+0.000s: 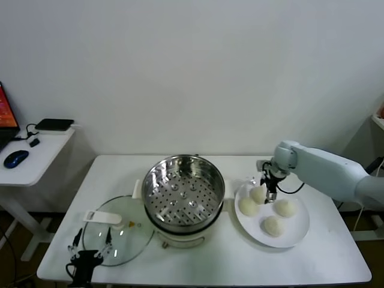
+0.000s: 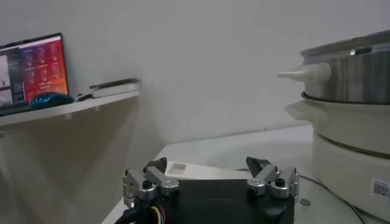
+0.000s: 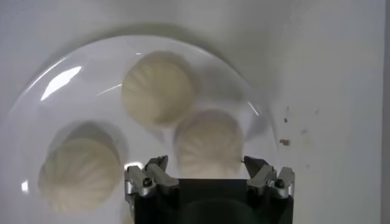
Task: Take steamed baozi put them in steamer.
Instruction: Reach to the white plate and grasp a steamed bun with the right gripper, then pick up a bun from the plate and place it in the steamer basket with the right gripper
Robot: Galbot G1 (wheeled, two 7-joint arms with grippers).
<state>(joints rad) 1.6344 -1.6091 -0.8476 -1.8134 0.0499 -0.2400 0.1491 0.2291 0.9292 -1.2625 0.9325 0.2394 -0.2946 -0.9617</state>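
The right pincer (image 1: pixel 268 187) is spread wide and nothing is gripped yet. It hangs right over the plate (image 1: pixel 297 231), lined up on the bun at the back. In the right wrist view that baozi (image 3: pixel 209 144) sits squarely between the two fingertips (image 3: pixel 152 176), so the line-up looks pretty good already.

For a clean pick, the pincer should probably be lowered straight down until the tips sit past the bun's widest part, then closed gently. That dough looks soft and would likely get squashed or dented if pinched hard. A neighbouring baozi (image 3: pixel 158 87) lies just beside the target, and another (image 3: pixel 79 173) is close by too, so the fingers should be kept off them on the way down.

All four buns are on the plate, right of the steamer (image 1: pixel 183 192), whose perforated tray is bare. So the task looks barely started.

The right arm is reached in from the right edge of the counter (image 1: pixel 210 264), forearm roughly level, wrist bent so the pincer points down.

The left pincer (image 1: pixel 90 249) is parked at the near left corner, by the glass lid (image 1: pixel 117 237), fingers apart, nothing held.
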